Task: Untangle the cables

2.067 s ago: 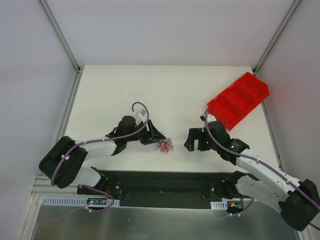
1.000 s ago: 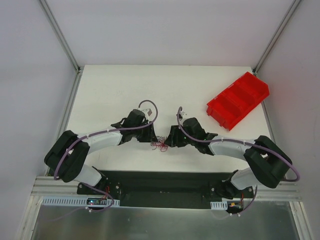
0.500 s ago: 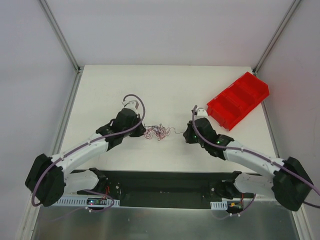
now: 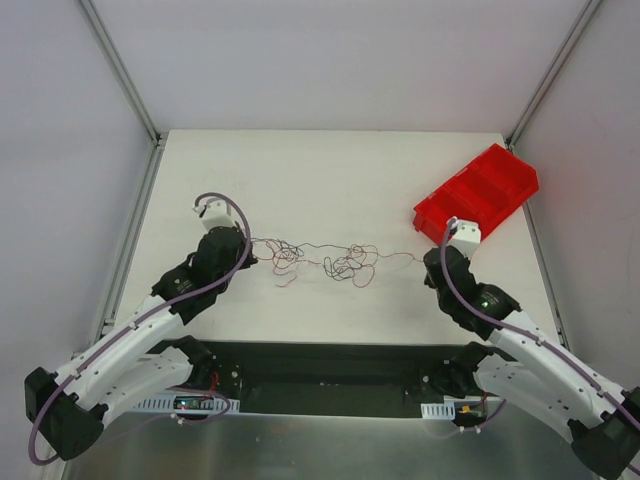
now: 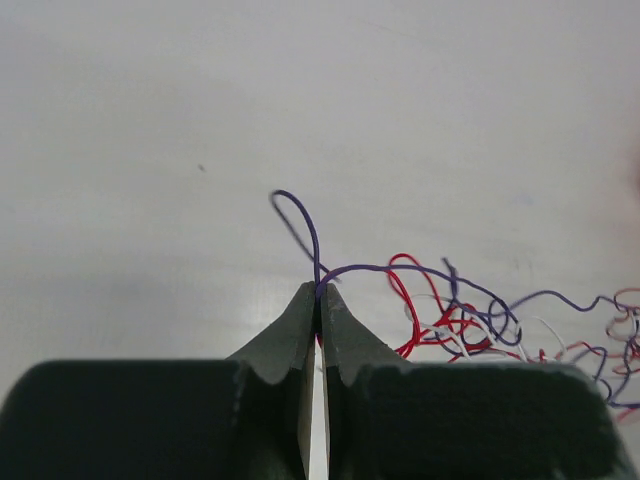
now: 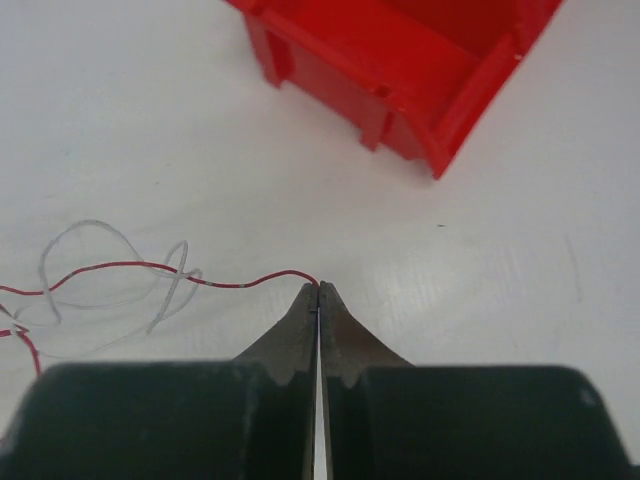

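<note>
Left tool (image 5: 318, 290) and right tool (image 6: 318, 288) each pinch a strand of the cables (image 4: 340, 262), strung left-right between them.

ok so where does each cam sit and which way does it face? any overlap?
Top external: above and behind the bases, looking down on the table; both arms show, left gripper and right gripper with the cables strung between them.
Left wrist: on that wrist, looking along its shut fingers, which pinch a purple wire.
Right wrist: same, shut fingers pinching a red wire, red bin ahead.
Shared: top and right wrist both show the bin; all show cables.
</note>
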`<action>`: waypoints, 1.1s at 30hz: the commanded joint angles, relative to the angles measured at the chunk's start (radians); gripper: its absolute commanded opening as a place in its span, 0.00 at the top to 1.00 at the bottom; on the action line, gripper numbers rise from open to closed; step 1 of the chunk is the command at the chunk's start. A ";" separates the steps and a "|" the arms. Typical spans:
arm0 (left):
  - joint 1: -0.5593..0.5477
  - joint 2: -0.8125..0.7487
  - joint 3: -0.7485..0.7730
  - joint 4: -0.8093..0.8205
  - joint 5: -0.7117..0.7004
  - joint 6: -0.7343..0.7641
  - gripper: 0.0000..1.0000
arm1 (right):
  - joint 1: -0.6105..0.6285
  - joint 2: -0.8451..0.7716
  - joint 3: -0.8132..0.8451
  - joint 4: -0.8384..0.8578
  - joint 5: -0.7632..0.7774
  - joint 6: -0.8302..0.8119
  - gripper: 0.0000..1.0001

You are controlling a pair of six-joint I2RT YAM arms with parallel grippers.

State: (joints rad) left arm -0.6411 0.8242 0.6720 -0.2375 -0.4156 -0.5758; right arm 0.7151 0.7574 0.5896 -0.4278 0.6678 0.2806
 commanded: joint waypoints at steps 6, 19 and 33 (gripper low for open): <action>0.004 -0.213 -0.011 -0.175 -0.411 -0.065 1.00 | -0.039 -0.159 0.049 -0.223 0.257 0.063 0.99; 0.004 -0.218 0.047 -0.221 -0.463 -0.036 1.00 | -0.043 -0.153 0.085 -0.187 0.340 -0.066 0.99; 0.004 -0.142 0.129 -0.220 -0.471 0.113 1.00 | -0.043 0.075 0.188 0.110 -0.285 -0.320 0.96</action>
State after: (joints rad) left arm -0.6403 0.6495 0.7845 -0.4572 -0.8799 -0.5362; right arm 0.6727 0.7261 0.7265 -0.4206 0.6361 0.0452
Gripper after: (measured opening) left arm 0.007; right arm 0.009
